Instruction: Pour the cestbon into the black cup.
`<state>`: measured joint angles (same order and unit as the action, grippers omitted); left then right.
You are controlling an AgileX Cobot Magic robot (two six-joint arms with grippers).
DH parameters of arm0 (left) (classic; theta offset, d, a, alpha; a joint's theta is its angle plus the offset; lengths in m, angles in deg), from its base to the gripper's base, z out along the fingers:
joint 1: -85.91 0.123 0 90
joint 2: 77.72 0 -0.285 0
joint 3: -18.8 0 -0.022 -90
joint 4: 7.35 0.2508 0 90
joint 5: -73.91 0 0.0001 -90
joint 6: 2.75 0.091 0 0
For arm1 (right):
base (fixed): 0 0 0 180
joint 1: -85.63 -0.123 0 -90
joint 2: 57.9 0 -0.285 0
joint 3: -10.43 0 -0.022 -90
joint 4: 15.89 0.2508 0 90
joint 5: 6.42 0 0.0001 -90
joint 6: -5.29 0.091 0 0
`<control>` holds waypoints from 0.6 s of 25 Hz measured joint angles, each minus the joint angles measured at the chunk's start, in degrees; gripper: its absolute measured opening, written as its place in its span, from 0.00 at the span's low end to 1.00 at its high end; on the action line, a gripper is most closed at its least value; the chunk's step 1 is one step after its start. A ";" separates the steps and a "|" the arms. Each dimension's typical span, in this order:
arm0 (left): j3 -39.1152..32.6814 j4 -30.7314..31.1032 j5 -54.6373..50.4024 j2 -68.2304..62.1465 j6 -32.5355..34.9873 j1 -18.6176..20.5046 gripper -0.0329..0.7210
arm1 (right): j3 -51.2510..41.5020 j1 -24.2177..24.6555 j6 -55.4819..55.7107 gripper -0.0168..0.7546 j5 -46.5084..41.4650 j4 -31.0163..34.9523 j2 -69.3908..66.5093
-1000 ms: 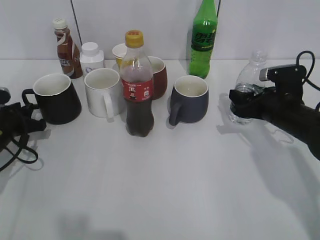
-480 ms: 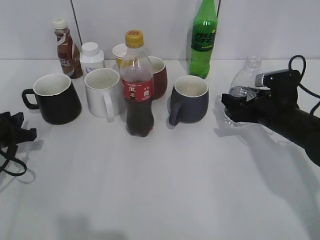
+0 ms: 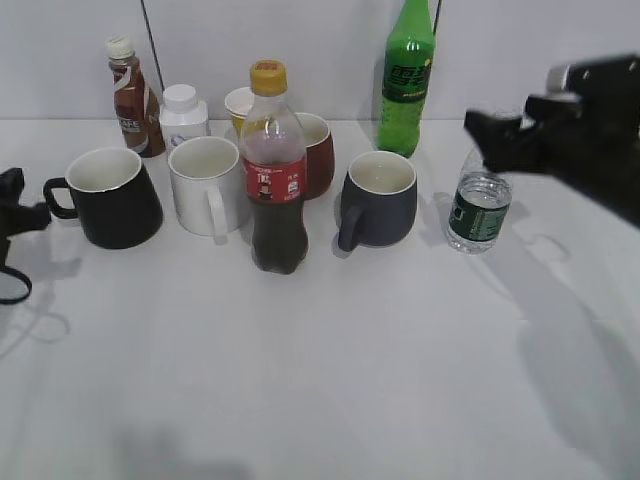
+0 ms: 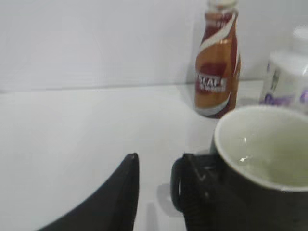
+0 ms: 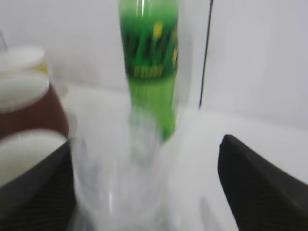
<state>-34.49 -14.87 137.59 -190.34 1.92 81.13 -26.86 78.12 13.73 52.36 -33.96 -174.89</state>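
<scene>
The cestbon (image 3: 478, 212), a small clear bottle with a dark green label, stands upright on the table at the right. My right gripper (image 3: 492, 138) is open, raised at the height of its top, and hides the neck. In the right wrist view the blurred clear cestbon (image 5: 122, 183) sits between the spread fingers (image 5: 147, 142), closer to the left one. The black cup (image 3: 112, 198) stands at the far left, handle pointing left. My left gripper (image 3: 18, 208) is open and empty just left of that handle. In the left wrist view its fingers (image 4: 159, 161) are beside the black cup (image 4: 260, 192).
Between the two stand a white mug (image 3: 205, 185), a cola bottle (image 3: 275, 170), a dark red mug (image 3: 318, 152) and a grey-blue mug (image 3: 380, 198). A tall green soda bottle (image 3: 406, 80), a coffee bottle (image 3: 128, 98) and a white jar (image 3: 183, 115) line the back wall.
My right gripper has let go of the cestbon, opened and risen. The bottle now stands free on the table. My left gripper has moved up and back toward the left edge.
</scene>
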 joint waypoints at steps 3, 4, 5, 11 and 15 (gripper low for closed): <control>-0.02 -0.05 -12.23 9.07 -0.07 0.00 0.38 | 0.25 0.00 0.13 0.88 -6.44 -0.47 8.34; -0.06 -0.05 -16.35 12.78 -0.09 -0.05 0.40 | 0.25 0.00 0.59 0.88 -9.41 -1.04 11.60; -0.06 -0.05 -21.38 16.72 -0.13 -0.05 0.42 | 0.30 0.00 1.23 0.88 -12.65 -1.78 14.91; -0.06 -0.05 -51.98 41.61 -0.15 -0.05 0.64 | 0.32 -0.13 10.67 0.88 -32.39 -9.72 33.55; 0.68 0.48 -71.05 60.09 -0.15 -0.05 0.71 | 0.32 -2.93 15.85 0.88 -50.96 -13.13 45.97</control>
<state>-33.81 -14.38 66.55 -130.26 1.77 81.08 -26.54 75.18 29.59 1.40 -47.10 -128.92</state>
